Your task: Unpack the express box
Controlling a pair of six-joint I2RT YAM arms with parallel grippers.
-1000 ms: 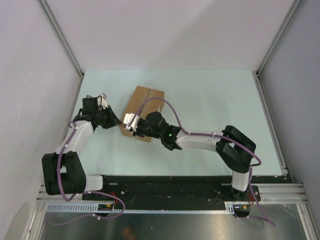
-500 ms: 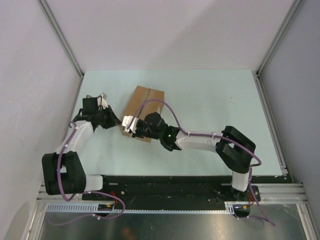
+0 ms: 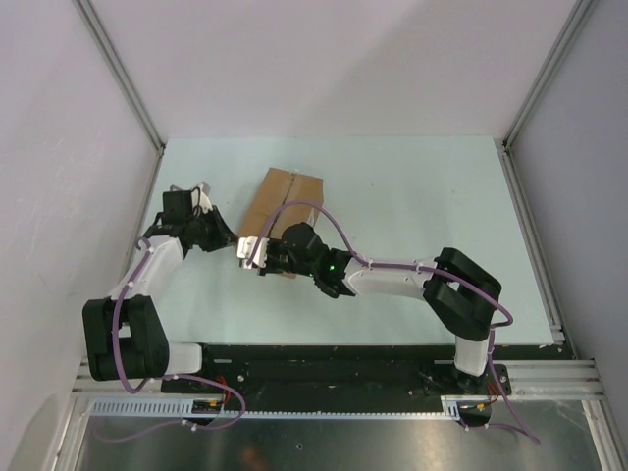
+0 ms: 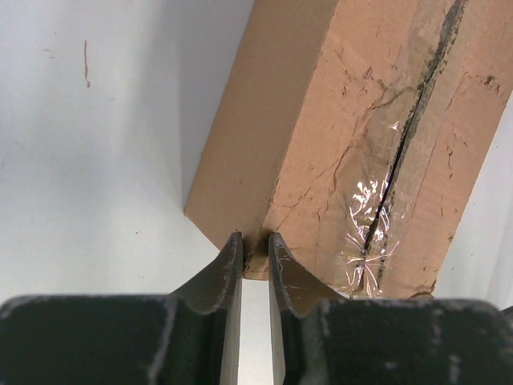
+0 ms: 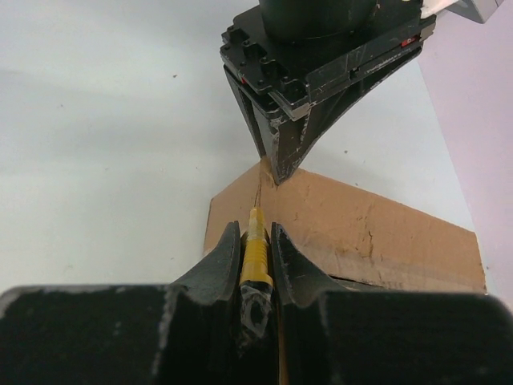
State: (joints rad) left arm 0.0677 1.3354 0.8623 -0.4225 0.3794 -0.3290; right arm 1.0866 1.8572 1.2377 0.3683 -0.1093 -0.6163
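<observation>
**Item 1: express box** [image 3: 284, 199]. Brown corrugated carton lying flat on the bench [image 3: 422, 186], toward 10 o'clock of the bench's centre in the overhead view. Its long axis runs from about 1 o'clock to 7 o'clock. The flaps are down. The centre seam [image 4: 417, 104] shows as a dark line under clear tape [image 4: 365, 237], which is wrinkled and glinting near the close end. The cardboard surface is scuffed and creased.

**Item 2: left gripper** [image 4: 255, 250]. It reaches in from 8 o'clock of the box. The fingers [image 4: 226, 269] are clenched almost together, with the box's nearest corner nipped in the narrow slot between them. In the right wrist view the same black fingers come down to a point on that corner.

**Item 3: right gripper** [image 5: 256, 239]. Its arm stretches across from 4 o'clock and lies over the box's near end. The fingers are closed on a yellow tool [image 5: 256, 249], holding it by both sides.

**Item 4: yellow tool.** Slim, ribbed yellow body held lengthwise between the right fingers, pointing toward 12 o'clock in the wrist view. Its thin tip rests at the box's edge, just below the left fingers. Whether a blade is out is too small to tell.

**Item 5: bench.** Pale green-white surface with a few small dark marks.
</observation>
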